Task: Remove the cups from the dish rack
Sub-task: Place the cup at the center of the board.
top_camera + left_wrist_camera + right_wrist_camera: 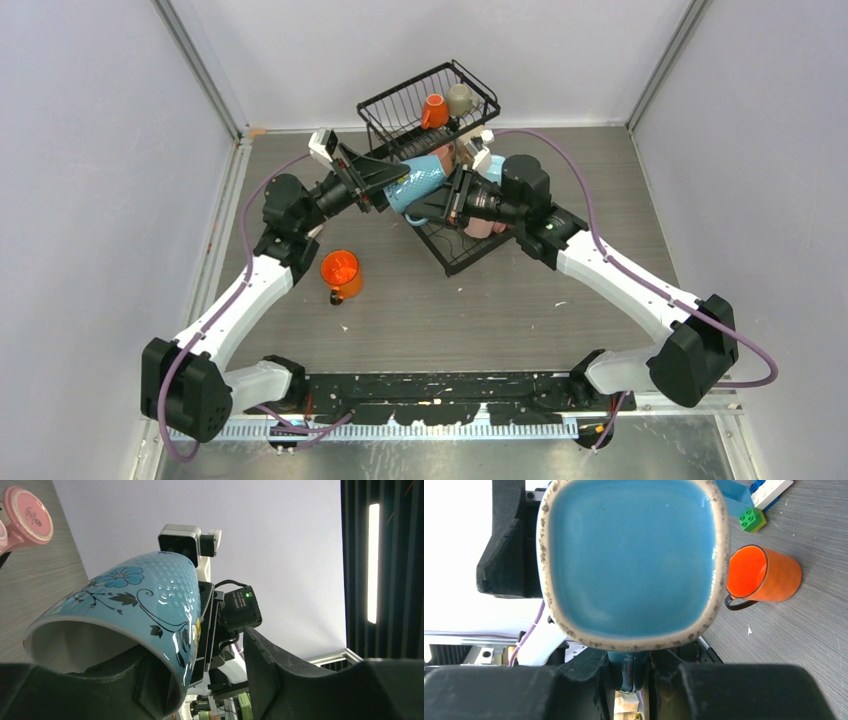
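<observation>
1. Blue mug is held up on its side, right at the front of the dish rack.
2. Its handle is pinched tight by the right gripper.
3. Its rim is straddled by the left gripper, jaws partly open, with a gap showing.
4. Orange mug is seen upright on the table, apart from the rack.

the right gripper pinches a narrow dark-blue part at the edge of the blue cup, its blurred black fingers close on either side. the cup's rounded-square blue face, ringed by a speckled beige rim, fills the view. a black wedge-shaped part sits against the cup's edge. farther right, on the grey table, rests an orange cup with a dark handle. near it lie a green brick and blue and white bricks.
</observation>
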Motion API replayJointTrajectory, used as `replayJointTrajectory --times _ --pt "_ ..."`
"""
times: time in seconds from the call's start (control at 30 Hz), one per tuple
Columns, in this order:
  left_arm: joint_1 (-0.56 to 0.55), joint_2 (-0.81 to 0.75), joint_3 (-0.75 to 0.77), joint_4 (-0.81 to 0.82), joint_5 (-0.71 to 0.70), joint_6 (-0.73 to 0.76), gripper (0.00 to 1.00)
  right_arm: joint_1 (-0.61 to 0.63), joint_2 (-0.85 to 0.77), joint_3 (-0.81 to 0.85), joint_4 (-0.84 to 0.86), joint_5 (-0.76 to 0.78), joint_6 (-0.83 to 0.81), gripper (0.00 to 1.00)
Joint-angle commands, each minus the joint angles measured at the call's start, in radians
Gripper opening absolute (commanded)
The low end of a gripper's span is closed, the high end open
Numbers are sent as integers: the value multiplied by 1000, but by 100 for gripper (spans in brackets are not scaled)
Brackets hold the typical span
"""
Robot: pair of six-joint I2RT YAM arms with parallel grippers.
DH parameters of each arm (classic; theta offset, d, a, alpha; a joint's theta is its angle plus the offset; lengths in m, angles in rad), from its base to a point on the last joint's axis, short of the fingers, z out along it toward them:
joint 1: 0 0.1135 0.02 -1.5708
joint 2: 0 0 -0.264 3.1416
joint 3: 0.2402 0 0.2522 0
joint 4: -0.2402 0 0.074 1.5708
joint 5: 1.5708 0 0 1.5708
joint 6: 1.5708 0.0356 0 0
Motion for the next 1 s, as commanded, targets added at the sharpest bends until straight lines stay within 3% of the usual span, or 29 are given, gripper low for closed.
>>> replayJointTrajectory --times 0.0,0.1,0.17,0.27,0.3,0.37,0.5,0.53,0.6,0.73,0.97 --pt "4 0 18 96 45 -29 49 -6 -21 11 116 -35 -2 1" --pt "3 4 22 107 49 -38 40 -4 -13 13 121 -47 -1 1" --pt "2 4 27 113 49 -39 29 -4 -12 10 120 -48 -1 1" --pt "2 7 37 112 57 -35 1 -5 -14 4 115 -47 -5 1" --pt "1 6 38 112 58 -32 0 -5 -15 2 108 -43 -9 1" --pt "0 1 37 112 54 -23 0 -5 -21 0 76 -26 -28 13" --pt "0 -10 46 83 46 12 0 -5 -51 -7 5 24 -80 70" --pt "0 -15 50 68 43 24 0 -4 -62 -9 -22 44 -96 82" --pt "1 -27 60 38 38 53 0 -5 -85 -9 -75 81 -132 96" --pt "1 -61 103 -106 20 162 0 -4 -144 -24 -201 169 -189 100" --pt "-5 -101 208 -513 -16 426 0 -5 -262 -29 -455 400 -300 100"
